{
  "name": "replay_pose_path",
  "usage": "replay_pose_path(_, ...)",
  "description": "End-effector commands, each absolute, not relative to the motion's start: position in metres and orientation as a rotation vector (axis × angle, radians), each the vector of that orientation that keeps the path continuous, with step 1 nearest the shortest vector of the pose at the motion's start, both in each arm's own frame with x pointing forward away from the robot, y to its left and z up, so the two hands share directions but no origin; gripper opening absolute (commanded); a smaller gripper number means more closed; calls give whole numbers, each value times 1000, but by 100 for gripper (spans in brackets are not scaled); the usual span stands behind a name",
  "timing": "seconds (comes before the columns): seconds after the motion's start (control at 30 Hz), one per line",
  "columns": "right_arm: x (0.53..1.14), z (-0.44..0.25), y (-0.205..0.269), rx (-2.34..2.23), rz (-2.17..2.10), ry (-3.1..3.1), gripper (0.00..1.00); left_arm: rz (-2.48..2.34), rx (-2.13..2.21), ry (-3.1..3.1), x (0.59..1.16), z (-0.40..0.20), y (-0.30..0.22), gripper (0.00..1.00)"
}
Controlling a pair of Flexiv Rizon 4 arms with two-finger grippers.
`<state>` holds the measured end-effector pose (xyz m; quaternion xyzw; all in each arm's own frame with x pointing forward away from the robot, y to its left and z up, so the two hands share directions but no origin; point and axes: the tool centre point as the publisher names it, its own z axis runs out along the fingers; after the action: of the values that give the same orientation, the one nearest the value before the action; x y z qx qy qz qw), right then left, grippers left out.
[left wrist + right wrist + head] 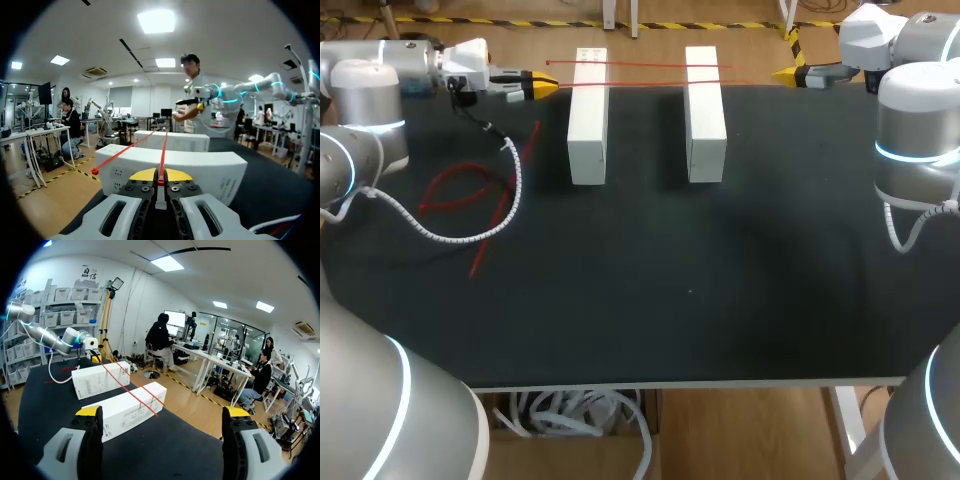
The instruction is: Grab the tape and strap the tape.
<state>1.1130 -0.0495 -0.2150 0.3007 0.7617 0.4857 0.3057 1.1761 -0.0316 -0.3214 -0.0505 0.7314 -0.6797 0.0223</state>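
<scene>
Black desk (720, 300): red tape (640, 64) spans two white boxes (588, 120) at the far side. Left gripper (545, 87) pinches its left end, likely for tension. Right gripper (785, 74) is spread, right of the boxes, apparently ready to grab.

The table (720, 300) top is a matt black sheet, faintly felt-like. The left block (588, 115) and right block (705, 112) look smooth, matt white, plastic or card I cannot tell. The red tape (640, 65) is a thin smooth strip, the left arm (365, 95) and right arm (915, 130) have satin silver-grey shells, and the coiled cable (515, 185) looks like white plastic.
</scene>
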Motion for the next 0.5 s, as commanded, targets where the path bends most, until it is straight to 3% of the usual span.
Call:
replay_pose_path(0.03, 1113, -215, -50, 795, 1287, 2017, 100, -2095, -130, 2332, 1171, -307, -30, 0)
replay_pose_path(0.5, 1113, -215, -50, 795, 1287, 2017, 100, -2235, -88, 2264, 1139, -230, -48, 0)
